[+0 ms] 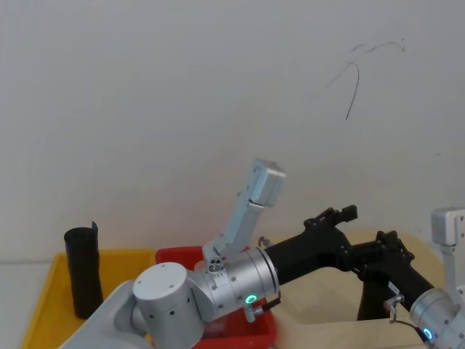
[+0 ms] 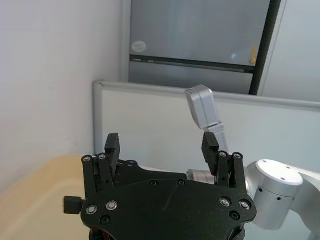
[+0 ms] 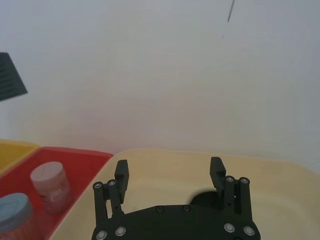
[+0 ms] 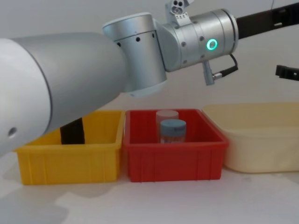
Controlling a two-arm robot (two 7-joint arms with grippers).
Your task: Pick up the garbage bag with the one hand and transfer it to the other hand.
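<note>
Garbage bag (image 1: 83, 270) stands upright in the yellow bin (image 1: 43, 291), well to the L of both grippers. L gripper (image 2: 161, 147) & R gripper (image 3: 169, 170), each w/ jaws apart & empty, hang near each other over the cream tub (image 3: 280, 180), beyond the red bin (image 4: 175, 154). Bag's long axis is vertical. It sits on the L arm's side, so that arm looks likelier for the pick. In chest view, L arm covers the bag's top and the bin wall hides its base.
</note>
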